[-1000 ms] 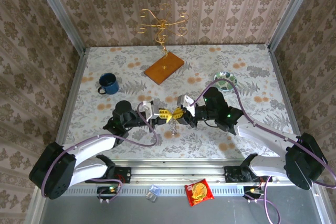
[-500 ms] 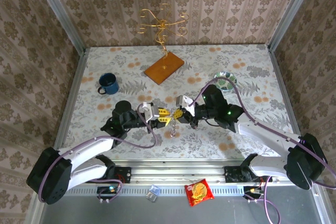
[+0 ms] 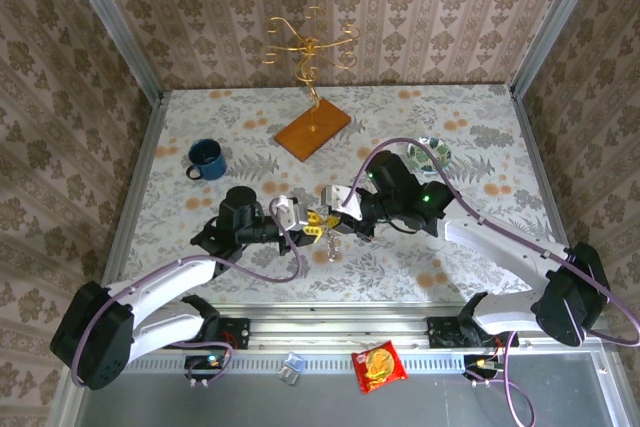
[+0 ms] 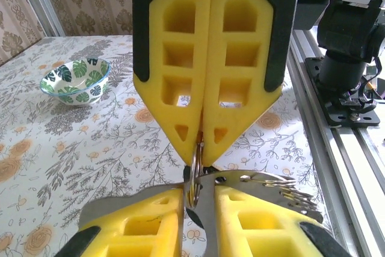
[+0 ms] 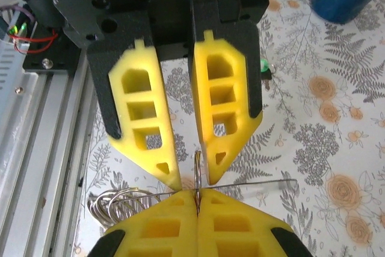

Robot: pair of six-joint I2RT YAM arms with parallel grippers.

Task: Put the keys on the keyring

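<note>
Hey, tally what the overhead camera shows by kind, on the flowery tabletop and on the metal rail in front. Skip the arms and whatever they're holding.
Blue mug: 1
Green-patterned bowl: 1
Gold wire stand on a wooden base: 1
Red snack packet on the rail: 1
Small clear item on the rail, too small to identify: 1
Total: 5

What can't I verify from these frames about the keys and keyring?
Keys: too small to pick out in the top view; metal loops in the left wrist view may be them.
Keyring: partly hidden by right fingers, right wrist view.
Its contact with left fingers: unclear.
</note>
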